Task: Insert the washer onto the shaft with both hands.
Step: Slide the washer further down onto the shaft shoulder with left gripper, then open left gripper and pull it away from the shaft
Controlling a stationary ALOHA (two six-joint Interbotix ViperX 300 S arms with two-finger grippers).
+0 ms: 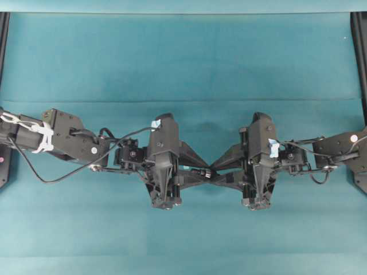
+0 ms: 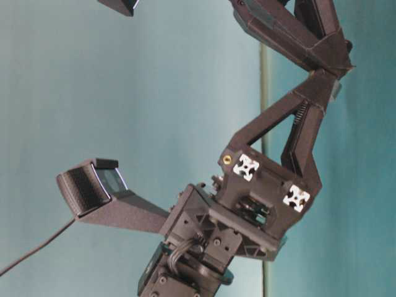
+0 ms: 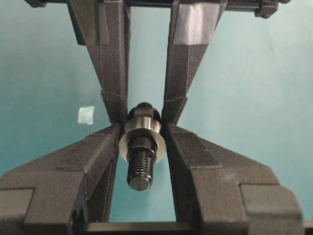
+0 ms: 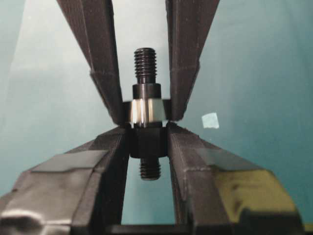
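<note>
Since the thick silvery-grey metal washer [image 3: 141, 135] already rings the short dark grey stepped shaft [image 3: 141, 166], we judge it nearly seated. The left gripper [image 3: 142, 142] clamps the washer between its jaws, the right gripper [image 4: 145, 139] clamps the shaft, whose long axis runs gripper to gripper.

Readable text: I find none in any view.
Tape tags on my grippers [image 1: 210, 169]: blank.
Scrap [image 3: 86, 115] on the cloth: no marking legible.
</note>
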